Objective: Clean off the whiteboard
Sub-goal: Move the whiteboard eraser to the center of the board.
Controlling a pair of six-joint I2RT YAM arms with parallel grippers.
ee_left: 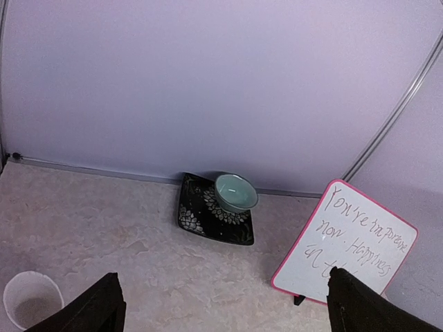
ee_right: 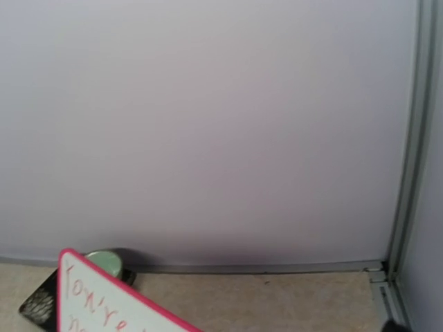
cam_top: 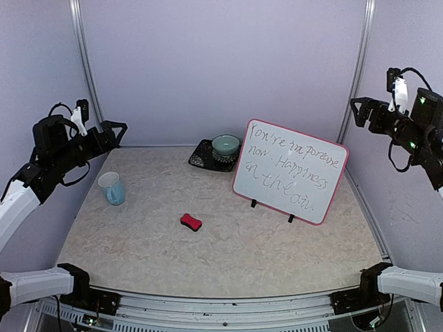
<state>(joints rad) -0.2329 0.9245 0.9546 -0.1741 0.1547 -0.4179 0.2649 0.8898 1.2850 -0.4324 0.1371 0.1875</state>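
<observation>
Left gripper (cam_top: 118, 131) and right gripper (cam_top: 355, 111) hang wide open, holding nothing (both high at the sides). The whiteboard (cam_top: 291, 169), full of handwriting, stands right of centre, just beside the green bowl (cam_top: 225, 144).

Smooth glossy whiteboard (cam_top: 291, 171), matt stone-look table (cam_top: 228, 256), glazed ceramic bowl (cam_top: 225, 144), matt black tray (cam_top: 203, 158).

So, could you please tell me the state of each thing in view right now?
whiteboard: upright on its feet, handwriting not erased.
eraser: lying on the table, untouched.
mug: upright, apart from everything.
bowl: upright on the dark plate.
left gripper: open, empty, raised.
right gripper: open, empty, raised.
</observation>
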